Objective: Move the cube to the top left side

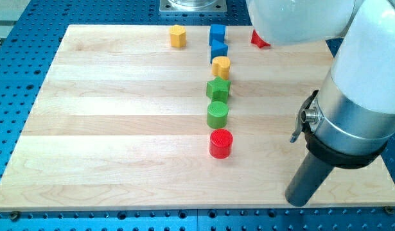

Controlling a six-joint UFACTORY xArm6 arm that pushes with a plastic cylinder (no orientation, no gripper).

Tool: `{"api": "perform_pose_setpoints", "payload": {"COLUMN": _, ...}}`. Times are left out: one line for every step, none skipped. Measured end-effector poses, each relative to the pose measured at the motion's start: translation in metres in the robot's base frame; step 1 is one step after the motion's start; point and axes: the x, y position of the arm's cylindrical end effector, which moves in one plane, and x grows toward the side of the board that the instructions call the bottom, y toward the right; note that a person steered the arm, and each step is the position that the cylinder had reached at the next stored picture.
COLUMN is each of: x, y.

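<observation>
The blue cube (217,33) sits near the board's top edge, a little right of centre. Just below it lies a second, smaller blue block (219,50), touching or nearly touching it. My tip (298,203) rests on the board near the view's bottom right, far from the cube and apart from every block. The nearest block to it is the red cylinder (220,143), well to its left.
Below the blue blocks a column runs down: a yellow heart-shaped block, a green angular block (218,89), a green cylinder (217,114), then the red cylinder. A yellow block (178,36) stands at the top, left of the cube. A red block (259,40) is partly hidden by the arm.
</observation>
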Motion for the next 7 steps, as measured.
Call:
{"api": "perform_pose_setpoints", "payload": {"x": 0.000, "y": 0.000}}
{"api": "perform_pose_setpoints", "payload": {"x": 0.001, "y": 0.000}}
{"api": "perform_pose_setpoints", "payload": {"x": -0.003, "y": 0.001}}
{"api": "perform_pose_setpoints", "payload": {"x": -0.002, "y": -0.003}}
{"api": "perform_pose_setpoints", "payload": {"x": -0.080, "y": 0.043}}
{"api": "perform_pose_setpoints", "payload": {"x": -0.149, "y": 0.101}}
{"api": "perform_pose_setpoints", "payload": {"x": -0.246, "y": 0.106}}
